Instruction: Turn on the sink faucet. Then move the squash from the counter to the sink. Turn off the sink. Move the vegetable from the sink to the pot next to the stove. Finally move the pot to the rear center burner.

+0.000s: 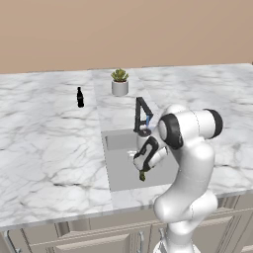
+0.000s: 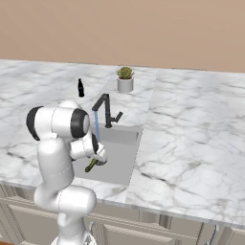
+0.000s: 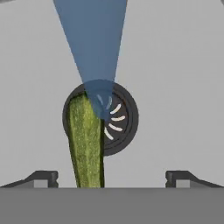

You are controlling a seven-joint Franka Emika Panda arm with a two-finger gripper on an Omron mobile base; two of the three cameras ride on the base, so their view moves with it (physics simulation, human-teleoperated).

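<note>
Open sink (image 1: 118, 168) basin below, faucet (image 1: 142, 114) and water stream (image 2: 96, 125) behind, squash (image 3: 86, 144) over drain (image 3: 120, 118)

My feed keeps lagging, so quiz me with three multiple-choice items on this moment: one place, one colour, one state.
1. Where is the squash?
A. on the counter
B. over the sink
C. in a pot

2. What colour is the faucet?
A. black
B. silver
C. white

3. How is the claw?
A. shut on the squash
B. shut on nothing
C. open

Answers: 1 B, it hangs above the drain in the hand view. 2 A, matte black in both base views. 3 C, the fingertips stand wide apart with the squash beside the left one.
</note>
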